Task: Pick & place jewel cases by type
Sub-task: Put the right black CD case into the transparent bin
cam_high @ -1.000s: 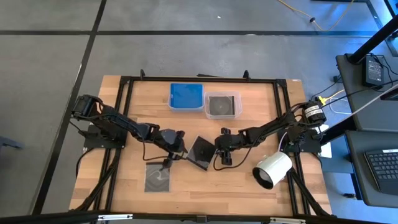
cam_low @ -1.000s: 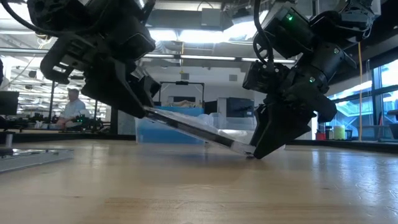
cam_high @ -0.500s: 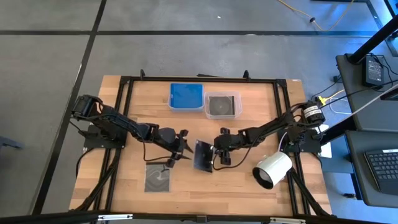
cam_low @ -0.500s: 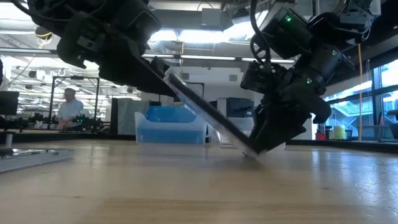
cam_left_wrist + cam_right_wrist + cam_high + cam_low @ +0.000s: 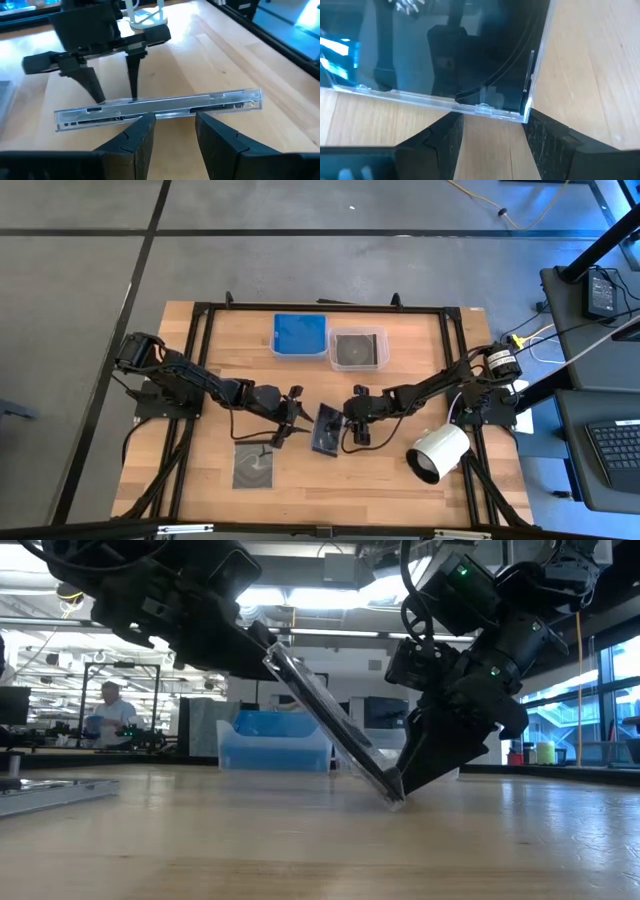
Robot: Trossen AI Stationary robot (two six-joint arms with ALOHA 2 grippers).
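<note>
Dark, smoke-tinted plastic, the jewel case (image 5: pixel 327 430) being worked stands tilted on one edge just toward 6 o'clock from the table's (image 5: pixel 400 480) centre. In the low view its lower edge rests on the wood and its upper edge leans toward the left arm.

The left gripper (image 5: pixel 291 416) sits at the case's 9 o'clock. Its fingers (image 5: pixel 141 134) are spread, and the case's thin upper edge lies across their tips rather than being nipped between them. The right gripper (image 5: pixel 347 424) is at the case's 3 o'clock, fingers (image 5: pixel 544 134) likewise apart, bracing the lower edge where it meets the table. Neither pincer looks to be pinching the case; the two seem to prop it between them.

At 12 o'clock stand two tubs side by side. The blue tub (image 5: pixel 300 333) shows blue inside, and the clear tub (image 5: pixel 359 348) holds something dark, so some sorting looks done. A second grey case (image 5: pixel 254 465) lies flat near 7 o'clock, untouched. By my reading this is a mid-task regrasp: the tilted case must be gripped and carried to the clear tub, and the flat one follows. A white cylinder (image 5: pixel 438 452) lies at 4 o'clock, near the right arm.

How many cases each tub holds cannot be counted from above. The low view hides the contact at the case's top edge behind the left arm. The right wrist view cuts off most of the case, so whether a finger also presses its face is unclear.
</note>
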